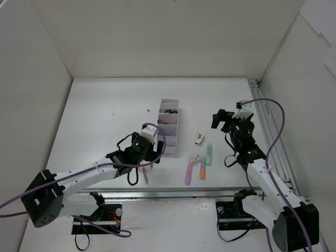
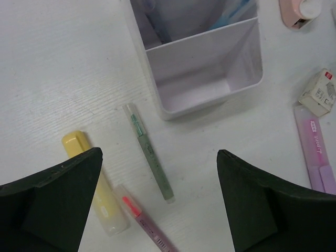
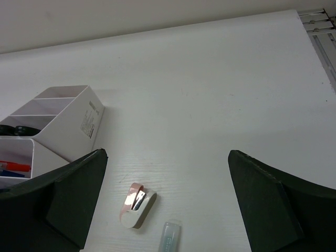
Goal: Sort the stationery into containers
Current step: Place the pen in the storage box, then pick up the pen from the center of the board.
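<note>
The white organiser tray stands mid-table; its nearest compartment is empty, and farther ones hold scissors and pens. My left gripper is open and empty, hovering left of the tray's near end. Below it lie a thin green pen, a yellow highlighter and a pink pen. My right gripper is open and empty above the table. Beneath it lies a small pink-white item, also in the top view, and a green highlighter.
A purple highlighter, an orange highlighter and a small white eraser lie right of the tray's near end. A metal rail runs along the table's right edge. White walls enclose the table.
</note>
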Robot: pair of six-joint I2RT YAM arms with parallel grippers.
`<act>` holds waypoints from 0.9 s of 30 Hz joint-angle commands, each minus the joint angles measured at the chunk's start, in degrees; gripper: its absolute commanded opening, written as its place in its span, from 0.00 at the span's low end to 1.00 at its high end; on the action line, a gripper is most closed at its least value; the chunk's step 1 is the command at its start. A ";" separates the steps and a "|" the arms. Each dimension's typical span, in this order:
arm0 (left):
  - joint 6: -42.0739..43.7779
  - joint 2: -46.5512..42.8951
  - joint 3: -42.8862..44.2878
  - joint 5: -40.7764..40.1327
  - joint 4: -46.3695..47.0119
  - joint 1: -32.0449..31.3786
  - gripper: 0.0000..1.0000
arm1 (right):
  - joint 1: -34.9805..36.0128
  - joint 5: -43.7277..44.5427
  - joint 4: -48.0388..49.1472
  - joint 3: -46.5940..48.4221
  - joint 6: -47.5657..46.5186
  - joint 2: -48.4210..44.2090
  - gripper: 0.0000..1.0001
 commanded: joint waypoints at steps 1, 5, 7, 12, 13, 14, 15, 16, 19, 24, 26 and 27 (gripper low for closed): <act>-2.88 -0.79 -0.43 -1.77 1.19 -0.03 0.85 | -0.32 0.76 3.24 3.14 0.40 0.32 0.98; -3.84 0.17 -2.02 -0.97 1.73 -0.03 0.80 | -0.40 0.76 3.24 3.49 0.40 1.37 0.98; -3.76 2.88 -1.42 -0.71 1.38 -0.03 0.76 | -0.41 0.49 3.24 3.67 0.49 1.55 0.98; -5.69 8.87 0.78 -2.37 0.23 -0.03 0.65 | -0.58 1.02 3.24 3.50 0.23 1.55 0.98; -6.04 10.19 1.48 -3.07 0.23 -0.03 0.61 | -0.41 1.28 3.16 3.41 0.05 1.37 0.98; -6.39 10.55 1.58 -3.34 -1.34 -0.03 0.60 | -0.41 1.20 3.16 3.32 -0.04 1.29 0.98; -7.09 11.07 1.14 -3.61 -1.35 -0.03 0.59 | -0.14 1.46 3.16 3.32 -0.04 1.20 0.98; -7.27 11.77 0.88 -4.22 -0.83 -0.03 0.57 | -0.40 1.46 3.24 3.32 -0.21 1.28 0.98; -8.15 14.05 1.13 -5.97 -0.56 -0.03 0.49 | -0.41 1.11 3.51 3.32 0.05 1.72 0.98; -8.94 18.02 3.33 -7.47 -1.18 -0.55 0.30 | -0.32 1.11 3.42 3.41 -0.13 2.08 0.98; -9.47 19.25 3.51 -7.56 -1.17 -0.55 0.25 | -0.32 1.20 3.51 3.32 -0.21 1.90 0.98; -9.56 19.69 3.51 -7.48 -1.35 -0.55 0.19 | -0.40 1.28 3.51 3.32 -0.21 1.81 0.98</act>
